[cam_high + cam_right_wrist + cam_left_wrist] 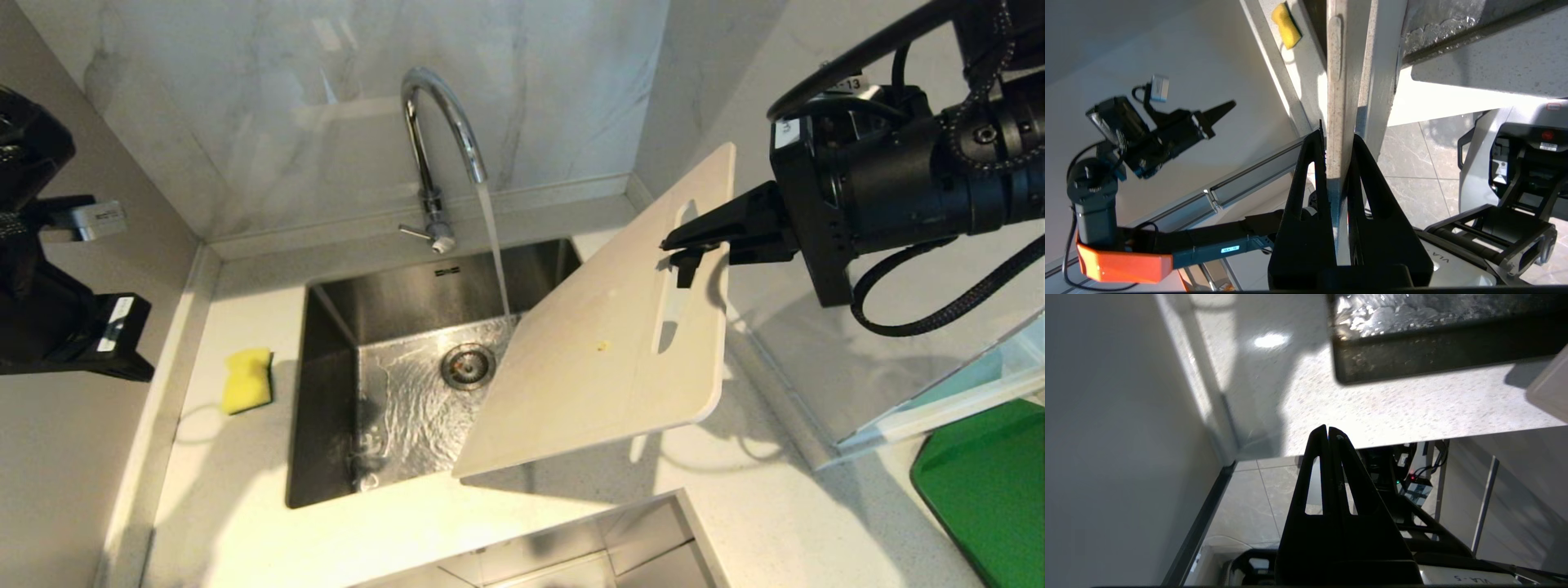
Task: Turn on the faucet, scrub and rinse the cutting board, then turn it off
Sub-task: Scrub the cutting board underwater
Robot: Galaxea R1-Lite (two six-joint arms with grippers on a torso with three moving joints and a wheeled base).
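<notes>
Cutting board held at the running tap, scrubbing not yet begun

The cutting board [600, 343] is held tilted over the right side of the sink [326, 392], its lower edge near the drain and its handle slot pinched by the right gripper [694, 245] at about two o'clock from the basin. A small yellowish stain is seen on its face. The faucet [433, 147], at twelve o'clock behind the sink, is already turned on, and water is seen falling just beside the board's upper-left edge. The yellow sponge [247, 380] is left lying on the counter at nine o'clock. The left gripper [1327, 435], its fingers pressed together on nothing, is kept off to the left. Scrubbing, rinsing and shutting off are judged outstanding.
</notes>
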